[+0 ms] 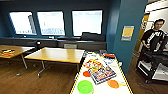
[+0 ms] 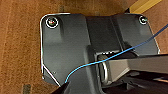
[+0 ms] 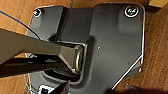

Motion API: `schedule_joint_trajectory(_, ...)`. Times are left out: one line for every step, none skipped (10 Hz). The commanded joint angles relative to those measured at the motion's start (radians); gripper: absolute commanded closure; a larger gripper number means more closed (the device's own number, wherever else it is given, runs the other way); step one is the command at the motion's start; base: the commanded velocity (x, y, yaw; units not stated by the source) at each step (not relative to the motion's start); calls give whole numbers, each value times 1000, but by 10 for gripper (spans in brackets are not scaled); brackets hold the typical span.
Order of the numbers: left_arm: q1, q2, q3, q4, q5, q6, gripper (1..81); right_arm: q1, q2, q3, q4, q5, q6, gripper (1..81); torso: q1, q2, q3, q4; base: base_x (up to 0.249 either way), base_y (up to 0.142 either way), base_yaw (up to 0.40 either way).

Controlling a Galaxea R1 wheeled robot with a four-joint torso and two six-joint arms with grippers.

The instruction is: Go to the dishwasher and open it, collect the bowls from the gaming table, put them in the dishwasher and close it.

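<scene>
- Dark blue-walled room, wood floor (image 1: 37,82), wood-topped tables (image 1: 57,54).
- Gaming table (image 1: 123,75) ahead w/ lime bowl (image 1: 85,87) at near end, beside orange discs (image 1: 113,83) & game box (image 1: 101,71).
- Person (image 1: 153,35) at right.
- Fingers: can't tell, either arm.

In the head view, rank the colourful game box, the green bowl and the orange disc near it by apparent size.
1. Colourful game box, largest.
2. Green bowl.
3. Orange disc, smallest.
The bowl sits nearest the camera, which may enlarge it.
</scene>
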Motion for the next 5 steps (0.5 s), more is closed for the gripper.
schedule_joint_trajectory(-50, -3, 0, 3, 45, 3, 10, 28, -209, 267, 24, 27, 39, 10, 0, 0, 0, 0, 0, 0, 0)
schedule_joint_trajectory(-50, -2, 0, 3, 45, 3, 10, 30, -282, 347, 42, 41, 85, 10, 0, 0, 0, 0, 0, 0, 0)
schedule_joint_trajectory(-50, 1, 1, 3, 45, 2, 10, 33, -360, 432, 42, 41, 114, 10, 0, 0, 0, 0, 0, 0, 0)
schedule_joint_trajectory(-51, 1, 1, 2, 45, 2, 10, 34, -428, 515, 36, 41, 114, 10, 0, 0, 0, 0, 0, 0, 0)
schedule_joint_trajectory(-53, 3, 1, 0, 45, 2, 10, 37, -492, 592, 34, 43, 114, 10, 0, 0, 0, 0, 0, 0, 0)
